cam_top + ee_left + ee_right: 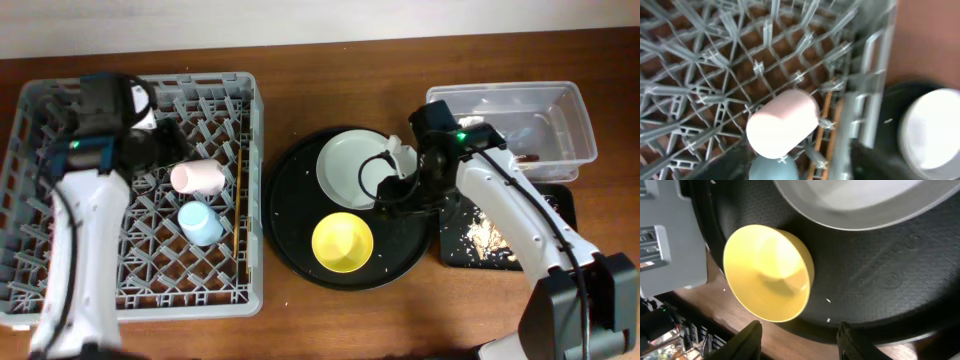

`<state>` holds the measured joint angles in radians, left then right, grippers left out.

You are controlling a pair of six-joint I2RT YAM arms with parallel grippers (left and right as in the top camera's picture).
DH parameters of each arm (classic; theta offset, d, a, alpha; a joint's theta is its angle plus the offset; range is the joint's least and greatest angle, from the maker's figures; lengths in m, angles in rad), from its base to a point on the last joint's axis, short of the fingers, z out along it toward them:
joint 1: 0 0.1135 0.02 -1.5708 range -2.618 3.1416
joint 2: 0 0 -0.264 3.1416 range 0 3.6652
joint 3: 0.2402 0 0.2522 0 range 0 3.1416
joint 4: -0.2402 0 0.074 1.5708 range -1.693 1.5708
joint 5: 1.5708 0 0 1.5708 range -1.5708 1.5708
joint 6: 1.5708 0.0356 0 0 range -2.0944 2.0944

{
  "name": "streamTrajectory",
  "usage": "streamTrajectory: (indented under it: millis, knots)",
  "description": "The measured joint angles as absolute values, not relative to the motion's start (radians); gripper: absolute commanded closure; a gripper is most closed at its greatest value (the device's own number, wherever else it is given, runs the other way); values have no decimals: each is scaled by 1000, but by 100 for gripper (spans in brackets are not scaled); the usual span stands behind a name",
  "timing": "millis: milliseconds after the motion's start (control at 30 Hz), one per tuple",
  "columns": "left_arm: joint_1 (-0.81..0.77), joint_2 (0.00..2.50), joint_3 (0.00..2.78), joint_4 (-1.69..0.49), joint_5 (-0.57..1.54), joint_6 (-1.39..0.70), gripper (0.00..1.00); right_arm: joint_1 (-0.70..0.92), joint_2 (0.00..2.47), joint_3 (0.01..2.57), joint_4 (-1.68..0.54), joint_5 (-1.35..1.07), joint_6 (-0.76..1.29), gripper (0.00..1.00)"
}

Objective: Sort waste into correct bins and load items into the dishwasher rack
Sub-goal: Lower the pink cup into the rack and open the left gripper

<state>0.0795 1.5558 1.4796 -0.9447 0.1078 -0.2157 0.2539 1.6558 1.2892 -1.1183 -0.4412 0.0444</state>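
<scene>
Yellow small round bowl [767,272]: mouth up on round black tray [290,215], toward table's [300,325] front edge, beside pale grey-white round plate [345,165]. Right gripper [800,325]: fingers apart, empty, near bowl. Left gripper [160,152], over grey pegged dishwasher rack [150,290]: closure indeterminable. Likely risk: flared wall slips, bowl tips.

The dishwasher rack [150,303] holds the pink cup [196,177] and light blue cup [201,222] near its right wall, with the chopsticks [237,215] alongside that wall.

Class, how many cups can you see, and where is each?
2. The pink cup lies on its side in the rack; the light blue cup sits beside it. None seems hidden.
</scene>
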Motion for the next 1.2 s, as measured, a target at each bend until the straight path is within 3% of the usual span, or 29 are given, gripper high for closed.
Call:
streamTrajectory:
  millis: [133, 500, 867, 1067, 1200]
  knots:
    - [80, 1454, 1478, -1029, 75, -271, 100, 335, 1656, 1289, -1106, -388, 91, 50]
    - [76, 1670, 1312, -845, 81, -293, 100, 334, 1656, 1288, -1110, -314, 157, 50]
    - [72, 1681, 1312, -736, 312, -271, 100, 334, 1656, 1288, -1111, -314, 155, 50]
    - [142, 1617, 1338, -865, 226, -278, 100, 334, 1656, 1288, -1117, -313, 147, 49]
    - [113, 1614, 1314, -809, 170, -286, 100, 334, 1656, 1288, -1118, -313, 146, 49]
